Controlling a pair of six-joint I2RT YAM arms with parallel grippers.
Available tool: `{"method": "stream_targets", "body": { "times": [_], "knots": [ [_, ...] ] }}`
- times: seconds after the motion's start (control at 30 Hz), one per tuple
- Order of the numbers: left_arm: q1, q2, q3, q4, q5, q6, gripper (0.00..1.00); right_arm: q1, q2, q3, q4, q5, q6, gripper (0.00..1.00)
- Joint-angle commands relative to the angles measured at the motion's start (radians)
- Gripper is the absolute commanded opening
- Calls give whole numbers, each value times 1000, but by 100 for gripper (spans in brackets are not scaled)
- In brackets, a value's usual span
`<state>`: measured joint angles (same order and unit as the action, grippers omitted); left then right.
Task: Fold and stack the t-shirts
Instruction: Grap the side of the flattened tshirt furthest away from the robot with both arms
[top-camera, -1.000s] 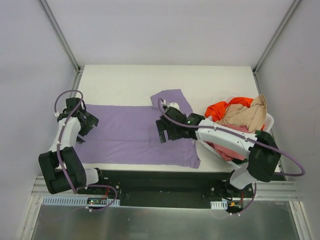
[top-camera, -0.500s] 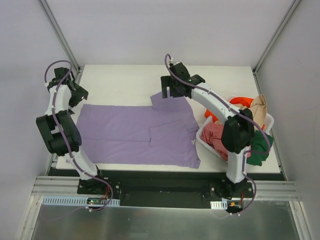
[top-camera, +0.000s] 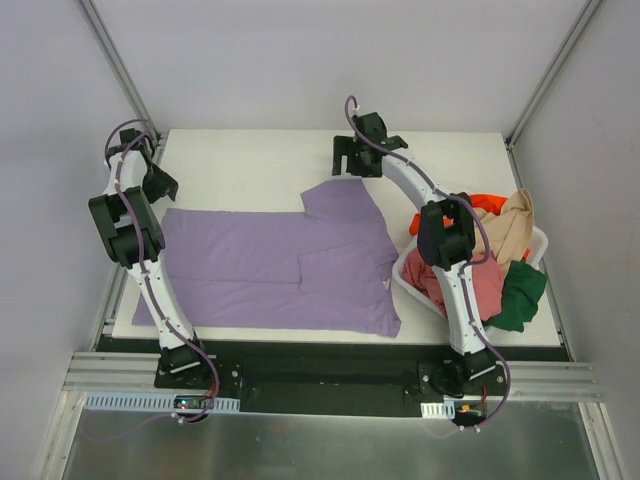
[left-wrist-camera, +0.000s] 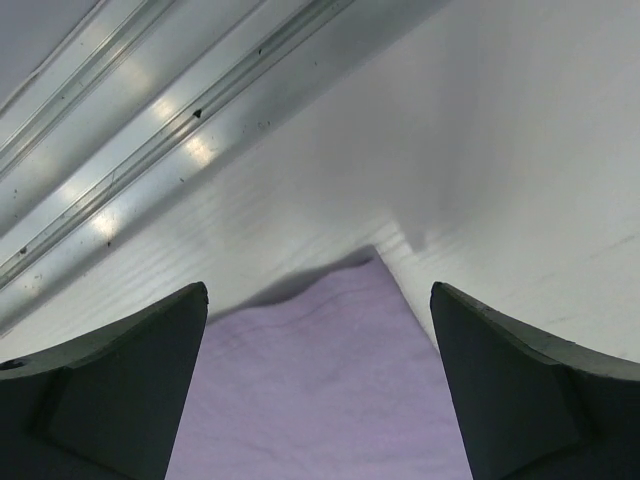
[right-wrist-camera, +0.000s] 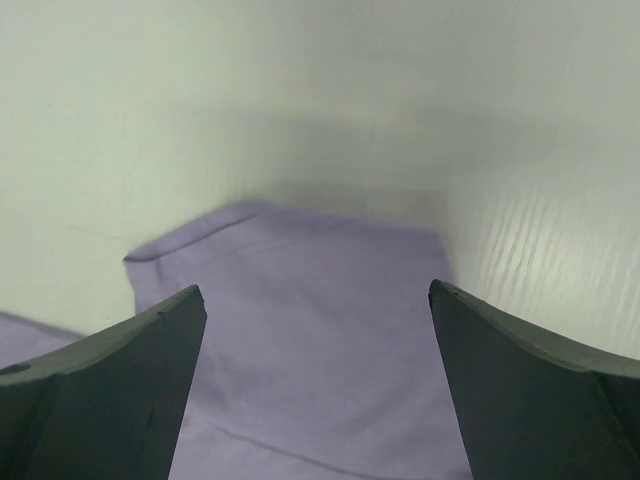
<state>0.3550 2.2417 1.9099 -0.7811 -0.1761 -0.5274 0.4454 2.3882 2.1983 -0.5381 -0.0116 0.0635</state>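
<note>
The lavender t-shirt (top-camera: 260, 265) lies spread flat across the table, one sleeve (top-camera: 340, 200) pointing to the far side. My left gripper (top-camera: 160, 187) is open and empty just above the shirt's far left corner (left-wrist-camera: 320, 400). My right gripper (top-camera: 346, 163) is open and empty over the far sleeve (right-wrist-camera: 310, 340), not touching it. Both wrist views show the jaws wide apart with cloth below them, the left gripper (left-wrist-camera: 318, 292) and the right gripper (right-wrist-camera: 316, 288). Orange-red (top-camera: 486, 204), beige (top-camera: 510, 232), dusty pink (top-camera: 484, 285) and dark green (top-camera: 520, 285) shirts are heaped in the basket.
The white plastic basket (top-camera: 405, 278) stands at the right side of the table, touching the lavender shirt's right edge. An aluminium frame rail (left-wrist-camera: 150, 130) runs along the table's left edge, close to my left gripper. Grey walls enclose the table.
Both arms have swung from over the shirt's left edge and right part to the far side. The left gripper now sits at the far left corner, the right gripper at the far sleeve.
</note>
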Motion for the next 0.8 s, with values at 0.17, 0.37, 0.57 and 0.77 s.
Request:
{"method": "stream_targets", "body": {
  "times": [0.17,0.37,0.57,0.77],
  "knots": [
    [19,93,110,-95,1,33,79,-74,146,126,118,-145,71,96],
    [19,133,112,-116,9,47,65,-77,227,195,130,-197,87,96],
    [18,145,112,-138,15,50,47,-74,226,186,132,-289,88,99],
    [19,150,121,-153,21,52,28,-62,206,166,101,-283,52,63]
  ]
}}
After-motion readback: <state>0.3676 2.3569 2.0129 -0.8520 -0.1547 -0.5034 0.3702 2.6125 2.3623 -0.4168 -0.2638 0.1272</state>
